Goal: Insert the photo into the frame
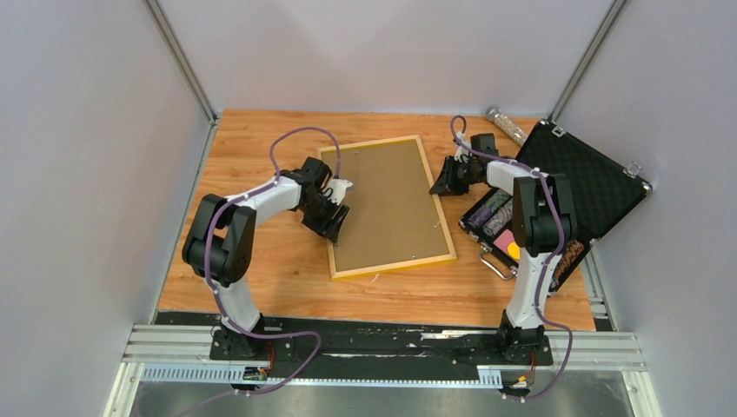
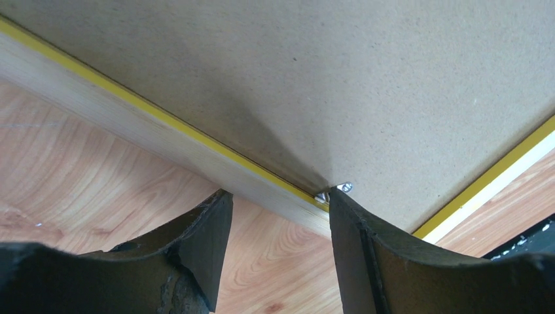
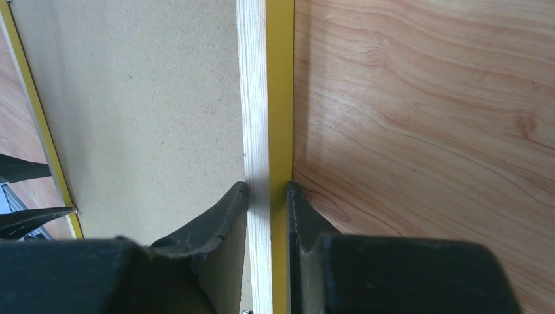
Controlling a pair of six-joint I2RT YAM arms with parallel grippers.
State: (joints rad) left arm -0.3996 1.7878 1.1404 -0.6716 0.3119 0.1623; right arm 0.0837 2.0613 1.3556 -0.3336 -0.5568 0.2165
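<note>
From where I stand, the thin yellow wooden picture frame point(image 1: 391, 266) lies face down in the middle of the orange wood-grain table point(image 1: 261, 156), and its plain brown backing board point(image 1: 387, 204) fills the whole opening. The photo itself I cannot find anywhere: it is not on the table and not in either claw. If it is already in, it is hidden under that board.

The right claw point(image 3: 267, 188) is pinched on the frame's far right rail, one finger on the board side and the other against the yellow outer face. It looks to be steadying the frame. The left claw point(image 2: 278, 199) stands parted at the opposite rail, gripping nothing. One fingertip sits on the table side of the rail and the other rests right at a small metal clip point(image 2: 341, 188) where board meets wood.

So how far along is it? I would say this is the clip stage — either the board is being freed to let the print in, or it is being fastened down over a print I cannot see. The pictures do not tell which. What is left is at least this clip, and perhaps the whole insertion.

Off to the right, an open black foam-lined case point(image 1: 591, 178) sits apart from all this.
</note>
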